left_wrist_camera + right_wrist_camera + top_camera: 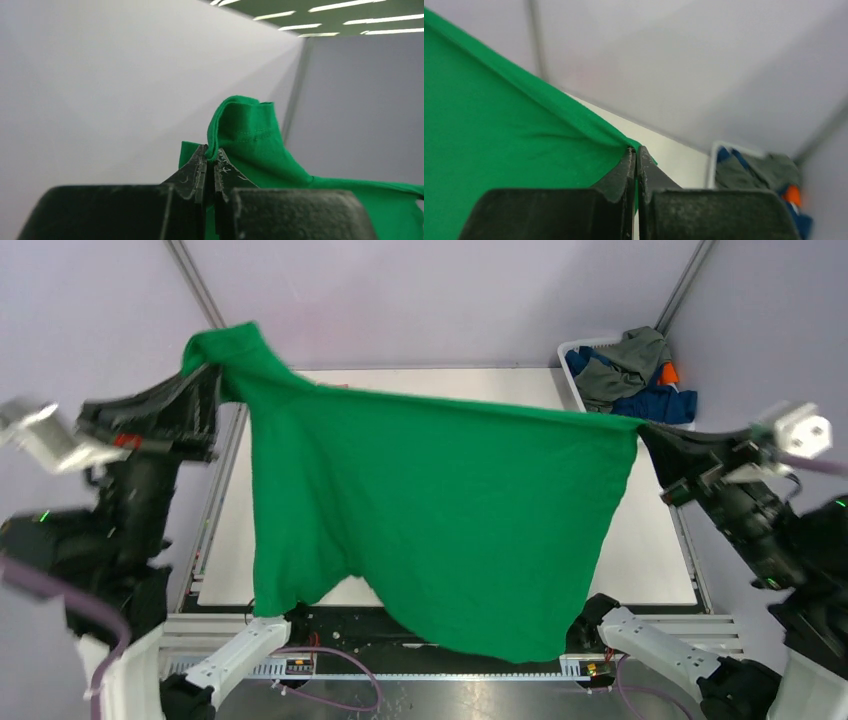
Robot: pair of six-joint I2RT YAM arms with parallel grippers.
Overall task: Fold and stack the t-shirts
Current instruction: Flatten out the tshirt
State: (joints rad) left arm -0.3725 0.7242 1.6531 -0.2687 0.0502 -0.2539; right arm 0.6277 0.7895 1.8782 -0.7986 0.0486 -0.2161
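Two grippers hold one bright green t-shirt point(430, 510) stretched between them above the table point(660, 560).

We find the left gripper point(211, 152) closed hard on a fold of the green cloth. The jaws show only a hairline gap with fabric pinched in it, and a hemmed edge rises in a hump just above the fingertips.

We find the right gripper point(636, 150) clamped in the same way on a corner of the same garment. The cloth runs off to the left of its view in a taut band.

From the top camera, the upper edge of the shirt runs in a nearly straight line from the left gripper, at the far left, across to the right gripper. The body of the shirt hangs from that line as a broad sheet. Its lower edge drapes unevenly and reaches lowest in that view over the near edge of the table. We cannot tell whether the hanging cloth touches the table.

At the far right corner of the table stands a white basket point(572, 358). In it we note a grey-olive shirt point(625, 365) on top, a dark blue shirt point(660, 405) spilling over the right rim, and a patch of orange cloth point(669, 372) between them.
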